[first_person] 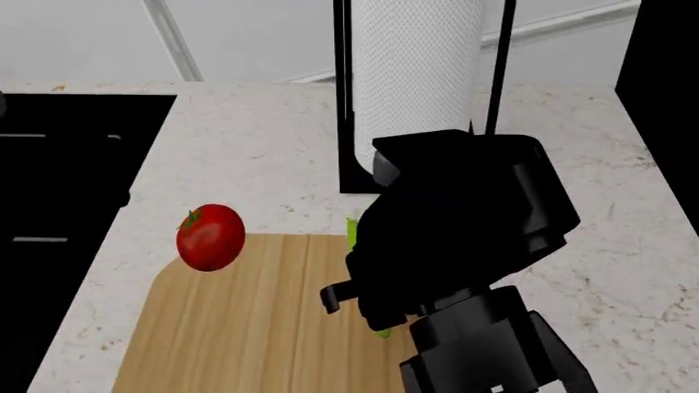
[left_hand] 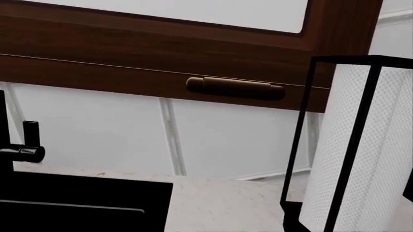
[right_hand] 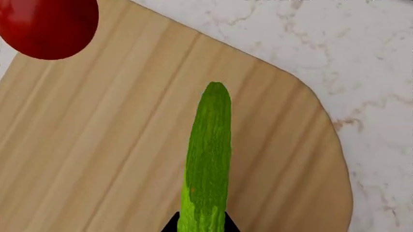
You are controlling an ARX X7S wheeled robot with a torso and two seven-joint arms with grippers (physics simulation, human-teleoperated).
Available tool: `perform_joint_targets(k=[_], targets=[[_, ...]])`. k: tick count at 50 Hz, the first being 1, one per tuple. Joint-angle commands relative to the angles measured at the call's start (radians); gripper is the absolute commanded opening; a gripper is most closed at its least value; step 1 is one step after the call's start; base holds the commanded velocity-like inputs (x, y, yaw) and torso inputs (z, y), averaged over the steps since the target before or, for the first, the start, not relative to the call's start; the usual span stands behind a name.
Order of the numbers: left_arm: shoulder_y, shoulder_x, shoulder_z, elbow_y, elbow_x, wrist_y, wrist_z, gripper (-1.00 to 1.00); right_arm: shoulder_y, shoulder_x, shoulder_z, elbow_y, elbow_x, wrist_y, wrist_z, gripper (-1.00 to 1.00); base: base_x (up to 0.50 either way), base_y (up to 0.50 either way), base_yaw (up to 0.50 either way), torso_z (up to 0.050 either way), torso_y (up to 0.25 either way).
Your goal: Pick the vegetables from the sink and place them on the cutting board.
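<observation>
Our right end effector (right_hand: pixel 201 227) grips the cucumber (right_hand: pixel 208 159) over the cutting board (right_hand: pixel 116 159).
Nearest, we hold the cucumber lengthwise above the wood, well placed for setting it down. The tomato (first_person: pixel 211 237) already sits at the board's far corner. Beyond lie counter (first_person: pixel 251 147) and sink (first_person: pixel 65 164). Our left end effector is unseen.

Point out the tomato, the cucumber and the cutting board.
tomato (first_person: pixel 211 237), head view, middle of its red skin.
cucumber (right_hand: pixel 208 159), right wrist view, mid-length of its green body.
cutting board (right_hand: pixel 96 159), right wrist view, bare wood beside the cucumber.
</observation>
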Motion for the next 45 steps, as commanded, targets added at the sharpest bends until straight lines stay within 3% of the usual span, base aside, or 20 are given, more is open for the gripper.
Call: perform_joint_targets(k=[1, 21, 31, 45], targets=[[-0.003, -0.003, 0.000, 0.004, -0.011, -0.004, -0.009, 1.00, -0.025, 0.000, -0.004, -0.016, -0.022, 0.000, -0.001, 1.00, 0.02, 0.00, 0.00, 0.000, 0.000], [-0.009, -0.011, 0.000, 0.012, -0.029, -0.006, -0.020, 1.00, 0.029, 0.000, 0.052, -0.083, -0.068, 0.000, -0.001, 1.00, 0.01, 0.00, 0.01, -0.002, 0.000], [0.017, -0.022, 0.027, 0.040, 0.006, 0.046, -0.015, 1.00, -0.098, 0.000, 0.201, -0.387, -0.248, 0.000, -0.001, 1.00, 0.00, 0.00, 0.00, 0.000, 0.000], [0.081, -0.040, 0.000, 0.180, -0.019, 0.031, -0.072, 1.00, -0.303, 0.000, 0.247, -0.850, -0.427, 0.000, -0.001, 1.00, 0.00, 0.00, 0.00, 0.000, 0.000]])
